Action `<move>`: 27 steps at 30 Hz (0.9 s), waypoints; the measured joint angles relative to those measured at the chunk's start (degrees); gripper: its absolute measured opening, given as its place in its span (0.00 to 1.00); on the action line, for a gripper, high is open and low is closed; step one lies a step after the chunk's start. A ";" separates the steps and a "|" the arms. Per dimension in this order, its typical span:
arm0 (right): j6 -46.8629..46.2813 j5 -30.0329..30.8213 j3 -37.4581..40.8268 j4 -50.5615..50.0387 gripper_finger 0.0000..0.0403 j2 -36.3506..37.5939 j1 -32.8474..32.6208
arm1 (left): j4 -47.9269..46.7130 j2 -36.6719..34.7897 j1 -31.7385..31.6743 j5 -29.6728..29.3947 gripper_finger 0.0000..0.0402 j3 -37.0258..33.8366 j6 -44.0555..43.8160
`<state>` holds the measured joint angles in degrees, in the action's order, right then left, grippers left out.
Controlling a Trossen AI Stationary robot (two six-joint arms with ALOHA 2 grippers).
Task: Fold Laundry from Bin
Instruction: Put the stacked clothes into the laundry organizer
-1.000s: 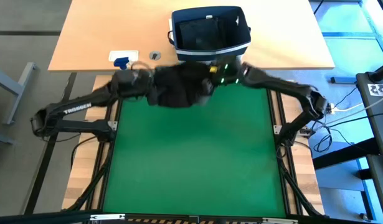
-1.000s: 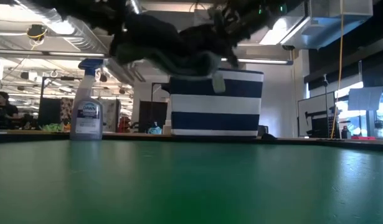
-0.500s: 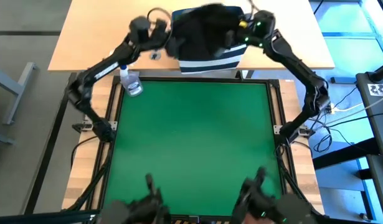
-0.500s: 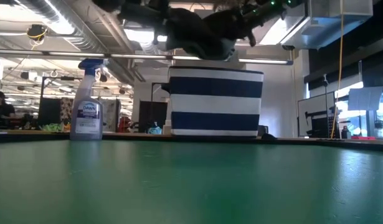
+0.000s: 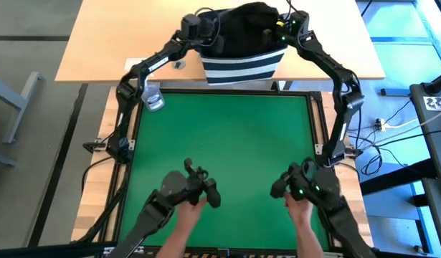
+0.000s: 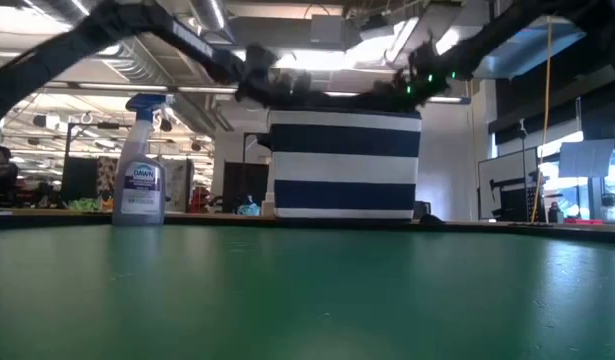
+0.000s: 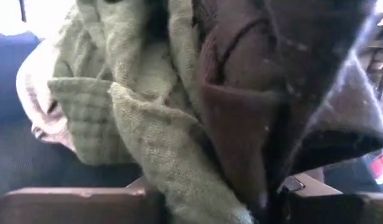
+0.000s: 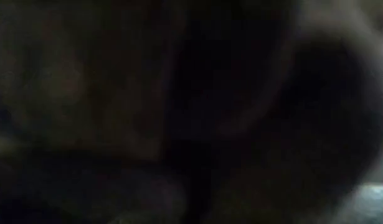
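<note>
— Where are your two arms?
— Both reach far out and bend in toward each other. Your left end effector [image 5: 206, 32] and your right end effector [image 5: 276, 32] are up high, close together.
— Are the fingers open?
— Your left fingers are pinching cloth; you can't see the right ones.

Dark jointed left arm [image 5: 145, 68], black cabling, right arm [image 5: 328, 64], green lights

At the bin [image 5: 242, 66], the left gripper's fingers are pinching the laundry [image 5: 247, 25]. The right wrist view is nearly black, perhaps pressed against cloth. Beside the bin, the spray bottle [image 6: 141, 160] label reads "Dawn".
</note>
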<state>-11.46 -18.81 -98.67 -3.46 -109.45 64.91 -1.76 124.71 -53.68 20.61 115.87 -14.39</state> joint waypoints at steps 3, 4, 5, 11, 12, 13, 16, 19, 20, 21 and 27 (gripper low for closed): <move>-0.54 -0.57 -0.33 -0.53 0.22 -3.49 1.30 | -0.37 2.79 -0.68 -0.41 0.31 0.29 -2.31; 0.46 -0.35 -0.34 0.04 0.24 -4.53 1.61 | -0.46 3.12 -1.00 0.14 0.33 0.40 -3.19; 0.56 -0.07 -0.48 0.27 0.26 -5.04 1.76 | -0.35 3.41 -1.19 0.07 0.35 0.49 -4.15; 1.46 1.03 -0.28 0.07 0.53 -5.29 1.81 | -2.38 3.43 -1.52 -2.44 0.44 2.16 -4.68; 1.48 1.03 -0.22 0.39 0.57 -5.13 1.79 | -3.97 3.57 -1.70 -2.26 0.46 3.34 -4.71; 1.48 1.03 -0.22 0.63 0.61 -5.05 1.79 | -6.20 3.67 -1.91 -2.10 0.47 4.76 -4.65; 2.27 0.85 -0.12 0.38 0.68 -4.40 1.81 | -14.04 3.82 -2.37 -0.87 0.52 9.76 -2.19; 4.00 0.25 0.12 -0.71 0.71 -3.28 1.81 | -22.54 3.80 -2.43 0.81 0.56 15.36 3.71; 4.04 0.22 0.22 -1.17 0.71 -2.84 1.81 | -25.53 3.69 -2.48 0.82 0.56 17.19 5.42; 4.00 0.46 0.33 -1.68 0.70 -2.31 1.79 | -29.01 3.48 -2.57 0.41 0.56 18.97 6.49; 5.92 2.54 0.32 -8.01 0.65 2.02 2.05 | -36.10 -1.76 -2.83 -3.10 0.56 17.31 10.75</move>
<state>-5.54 -16.27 -98.36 -11.47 -107.43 66.96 -37.85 122.95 -56.51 17.52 133.19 -3.63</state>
